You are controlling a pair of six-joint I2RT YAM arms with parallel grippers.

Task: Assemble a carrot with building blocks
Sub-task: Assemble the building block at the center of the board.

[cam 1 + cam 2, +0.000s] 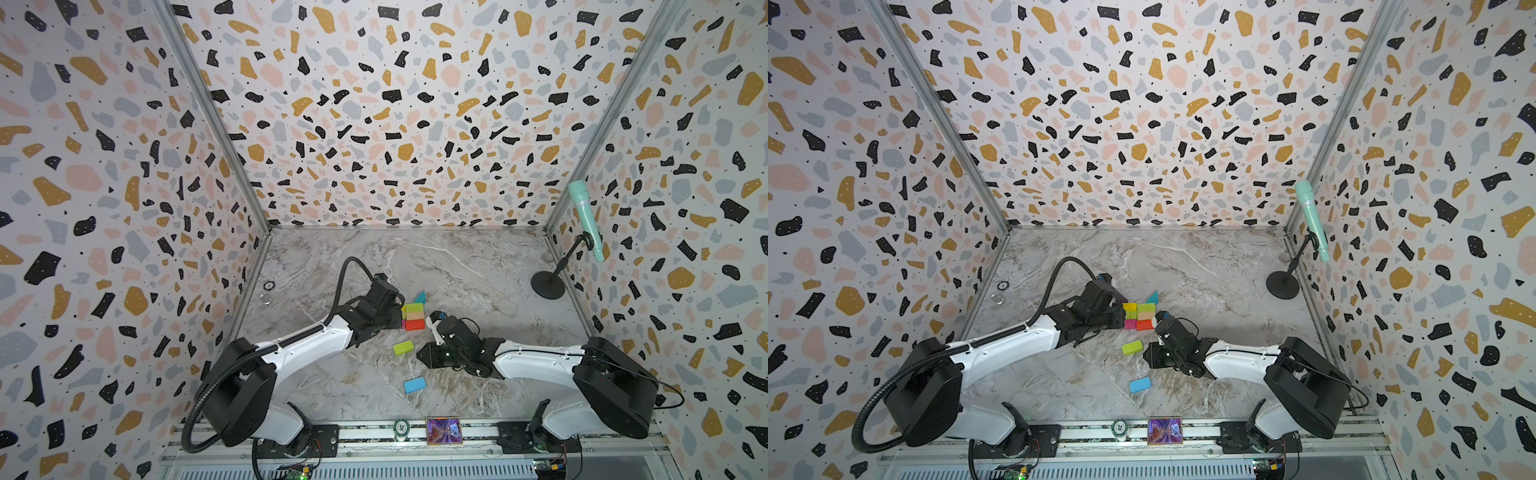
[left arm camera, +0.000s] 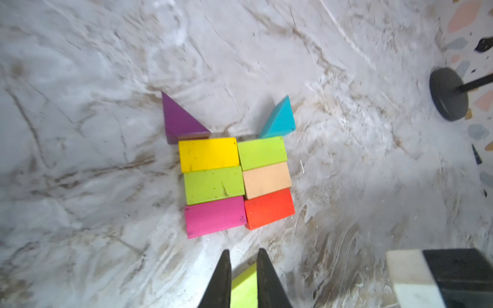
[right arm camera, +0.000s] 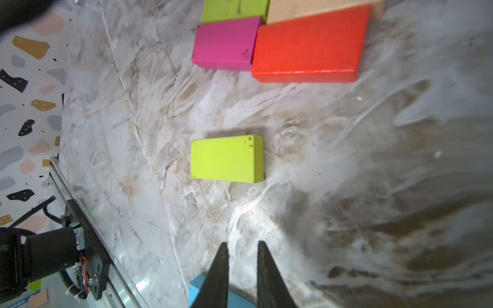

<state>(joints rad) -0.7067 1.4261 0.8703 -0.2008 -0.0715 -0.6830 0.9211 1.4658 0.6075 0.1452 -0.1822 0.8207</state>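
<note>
Nearest the rail (image 1: pixel 365 434), a light blue block (image 1: pixel 414 385) lies alone on the marble table (image 1: pixel 478 266). A little farther in, a loose lime green block (image 1: pixel 403 347) lies flat, near the built rows but apart from them. These two are judged to be the pieces owed to the narrowing tip, so the step in hand is taken to be the fetching of the green one. For that, a gripper would have to be opened wider than the block, lowered squarely over it, and the block set centred against the magenta block (image 3: pixel 226 42) and the red block (image 3: pixel 309 45) without the rows being nudged. The left gripper (image 2: pixel 242 250) is held raised close beside the figure, its arm stretched in from the left base. Its fingers are drawn nearly together and nothing is gripped; the green glimpsed through the slit appears to be the loose block on the table. The right gripper (image 3: pixel 242 244) is likewise all but closed and empty, its arm folded in from the right with the wrist bent down near the red block. Farther on, the carrot (image 2: pixel 234 181) is found at mid-table between the two wrists, as six blocks in two touching columns of three. Farthest, a purple triangle (image 2: pixel 178 120) and a teal triangle (image 2: pixel 280 120) are set at the wide end, the teal one at an angle.
</note>
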